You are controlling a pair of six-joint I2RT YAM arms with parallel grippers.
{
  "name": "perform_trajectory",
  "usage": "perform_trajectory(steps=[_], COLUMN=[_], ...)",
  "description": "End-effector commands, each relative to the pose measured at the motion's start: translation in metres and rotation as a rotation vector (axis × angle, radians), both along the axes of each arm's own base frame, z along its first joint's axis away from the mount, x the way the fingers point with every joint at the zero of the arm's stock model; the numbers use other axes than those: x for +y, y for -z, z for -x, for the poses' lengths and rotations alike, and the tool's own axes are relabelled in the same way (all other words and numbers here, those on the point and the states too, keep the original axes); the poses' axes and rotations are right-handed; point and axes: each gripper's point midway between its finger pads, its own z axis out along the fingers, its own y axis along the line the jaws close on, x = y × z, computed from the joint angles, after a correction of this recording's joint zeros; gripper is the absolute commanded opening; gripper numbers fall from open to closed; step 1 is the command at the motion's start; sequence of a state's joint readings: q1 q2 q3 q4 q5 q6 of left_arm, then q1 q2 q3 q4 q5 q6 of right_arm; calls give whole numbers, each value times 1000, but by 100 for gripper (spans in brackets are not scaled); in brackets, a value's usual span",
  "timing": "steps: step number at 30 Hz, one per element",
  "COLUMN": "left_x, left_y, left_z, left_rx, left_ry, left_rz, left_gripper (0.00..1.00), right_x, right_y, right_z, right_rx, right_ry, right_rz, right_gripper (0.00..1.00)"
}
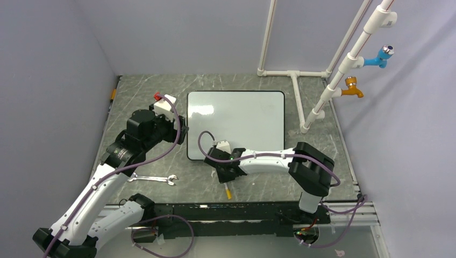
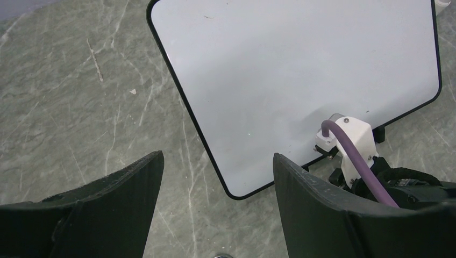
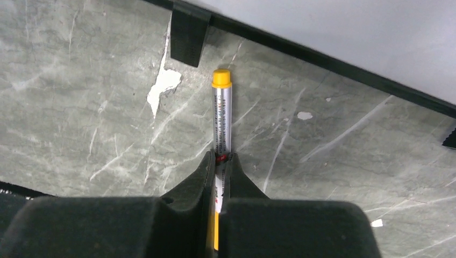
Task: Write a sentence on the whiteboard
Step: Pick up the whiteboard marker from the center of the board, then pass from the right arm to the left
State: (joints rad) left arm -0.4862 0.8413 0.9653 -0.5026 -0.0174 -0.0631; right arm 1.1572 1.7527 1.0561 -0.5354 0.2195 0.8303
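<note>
Pinching slim silver orange-capped marker (image 3: 222,118): right tool (image 3: 220,158); left tool (image 2: 216,158) spread near glossy whiteboard (image 2: 301,64) edge.

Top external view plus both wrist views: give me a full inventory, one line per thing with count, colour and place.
whiteboard: one, white with black frame, mid-table, no lettering visible
clips: two, black, on the whiteboard's near edge
marker: one, silver with orange cap, just in front of that edge
wrench: one, silver, on the table, near left
table: one, grey-green marbled
pipe frame: one, white, far right
taps: two, one blue, one orange, on the pipe frame
left pincer: black, open, beside the whiteboard's left edge
right pincer: black, shut on the marker
</note>
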Motion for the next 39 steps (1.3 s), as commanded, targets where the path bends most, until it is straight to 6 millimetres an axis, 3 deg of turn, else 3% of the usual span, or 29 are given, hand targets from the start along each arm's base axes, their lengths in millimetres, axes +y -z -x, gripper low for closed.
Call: perform_trajectory(steps=[1,9,13,16,22,28,32,39], left_x=[1,-1,-1,-5,-9,-10,-8,-18], left_y=[-21,-24,-28,-35,-59,-90,-103,-105], left_z=[-1,1,3,7,24,47,57,65], left_rx=[-50,-63,-78,-95,-120,-218,-312,-426], left_ry=[-6,12,16,45,67,112,126,227], left_rz=[13,20,29,57,163,306,381,385], left_gripper=[79,81,84,85,87,85,85,83], right_x=[3,10,17,32,51,44,27,-15], right_y=[-12,-54,-83,-116,-185,-246,-288,-337], right_z=[15,40,38,31,9,-32,-62,-101], right_rx=[35,71,28,-30,-175,-349,-476,-565], right_ry=[-34,-80,-70,-77,-27,174,392,780], right_rz=[-24,-166,-273,-409,-598,-729,-852,-950], right_gripper=[0,0,0,0,0,0,0,0])
